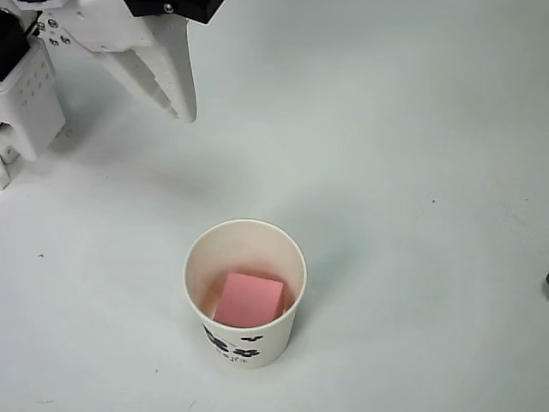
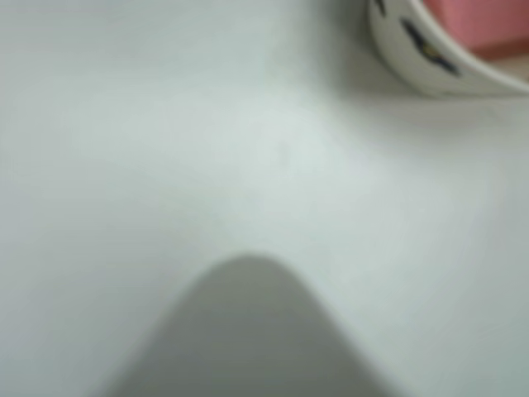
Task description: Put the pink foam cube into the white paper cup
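Note:
The white paper cup (image 1: 244, 292) stands upright on the table, its dark floral print low on the near side. The pink foam cube (image 1: 249, 299) lies inside it on the bottom, slightly tilted against the wall. My gripper (image 1: 183, 112) hangs at the top left of the overhead view, well away from the cup, with its white fingers closed to a single tip and nothing held. In the wrist view the cup (image 2: 421, 62) is at the top right corner with the pink cube (image 2: 483, 21) inside, and a blurred grey finger (image 2: 248, 331) rises from the bottom edge.
The arm's white base parts (image 1: 26, 94) sit at the left edge of the overhead view. A plain white table (image 1: 412, 172) lies all around the cup.

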Robot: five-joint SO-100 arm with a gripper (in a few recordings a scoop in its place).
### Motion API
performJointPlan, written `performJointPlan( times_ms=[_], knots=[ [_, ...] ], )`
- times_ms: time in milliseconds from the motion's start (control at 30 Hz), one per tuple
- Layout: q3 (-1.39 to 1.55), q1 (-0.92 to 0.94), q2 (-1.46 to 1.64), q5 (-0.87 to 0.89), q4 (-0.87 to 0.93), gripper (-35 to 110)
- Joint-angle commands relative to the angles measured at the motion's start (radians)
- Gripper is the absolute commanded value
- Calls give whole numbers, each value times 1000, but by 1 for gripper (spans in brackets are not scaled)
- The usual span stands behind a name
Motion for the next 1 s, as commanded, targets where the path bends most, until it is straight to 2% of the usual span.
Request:
performJointPlan(
  times_ms=[0, 433, 967],
  knots=[
    [57, -12, 72, 17, -83, 0],
    [403, -66, 118, 123, -282, 0],
    [736, -141, 499, 256, -281, 0]
  ],
)
